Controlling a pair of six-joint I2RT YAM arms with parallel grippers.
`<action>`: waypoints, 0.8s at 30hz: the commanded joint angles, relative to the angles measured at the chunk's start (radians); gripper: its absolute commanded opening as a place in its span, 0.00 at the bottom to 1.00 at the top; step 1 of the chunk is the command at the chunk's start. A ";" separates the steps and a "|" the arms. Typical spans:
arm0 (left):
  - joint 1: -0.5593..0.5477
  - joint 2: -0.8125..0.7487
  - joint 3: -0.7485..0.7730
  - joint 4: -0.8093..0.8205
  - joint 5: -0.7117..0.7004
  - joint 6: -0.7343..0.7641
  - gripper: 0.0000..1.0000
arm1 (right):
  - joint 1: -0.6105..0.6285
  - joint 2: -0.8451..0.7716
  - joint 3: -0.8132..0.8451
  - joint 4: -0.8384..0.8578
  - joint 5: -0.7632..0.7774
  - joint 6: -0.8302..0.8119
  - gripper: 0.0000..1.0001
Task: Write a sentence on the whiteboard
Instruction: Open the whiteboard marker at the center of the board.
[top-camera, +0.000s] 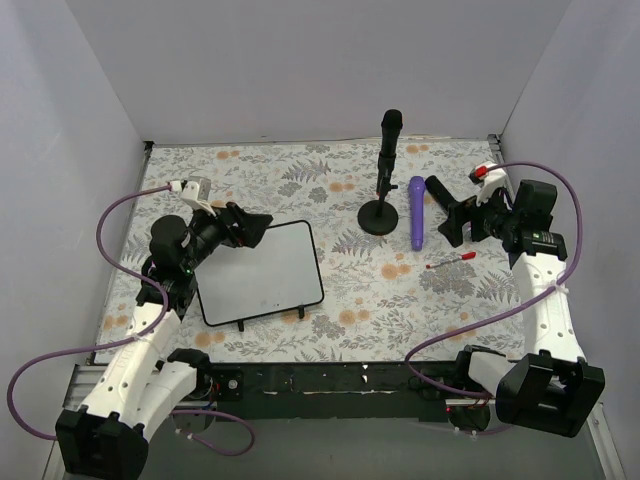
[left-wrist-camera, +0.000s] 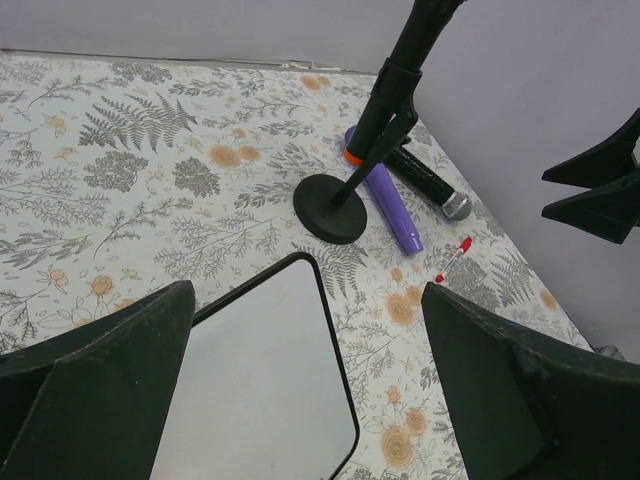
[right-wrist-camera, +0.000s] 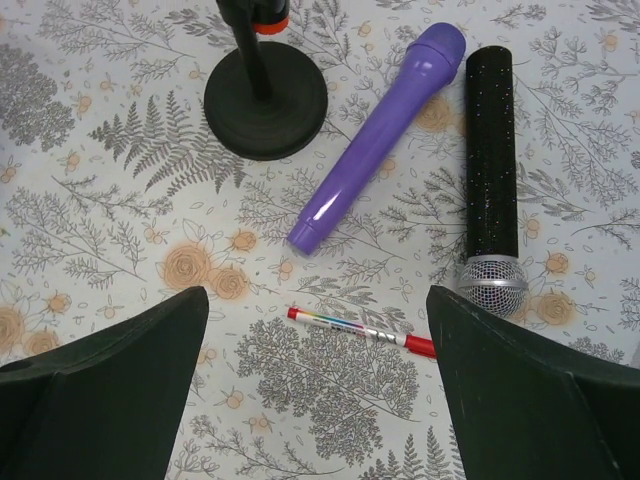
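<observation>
Purple microphone (right-wrist-camera: 378, 135) lies slanted across the flowered surface (right-wrist-camera: 90, 200). Just left of its upper half sits the round black stand base (right-wrist-camera: 265, 100). To its right lies a glittery black microphone (right-wrist-camera: 490, 170), silver head nearest the camera. Below its lower tip, a red-capped pen (right-wrist-camera: 360, 331). The end effector (right-wrist-camera: 314, 295) has its two dark fingers (right-wrist-camera: 100, 400) spread wide, gripping nothing.

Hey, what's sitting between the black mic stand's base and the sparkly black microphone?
A purple microphone lies between the stand base and the black microphone, clearest in the right wrist view.
</observation>
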 joint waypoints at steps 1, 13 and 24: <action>-0.002 -0.022 0.052 -0.026 0.023 -0.009 0.98 | 0.003 -0.007 0.012 0.090 0.042 0.050 0.98; -0.002 -0.023 0.067 -0.032 0.013 -0.070 0.98 | 0.011 0.133 0.076 -0.298 -0.257 -0.543 0.98; -0.002 -0.011 0.084 -0.046 0.138 -0.077 0.98 | 0.210 0.274 0.053 -0.278 0.192 -0.810 0.92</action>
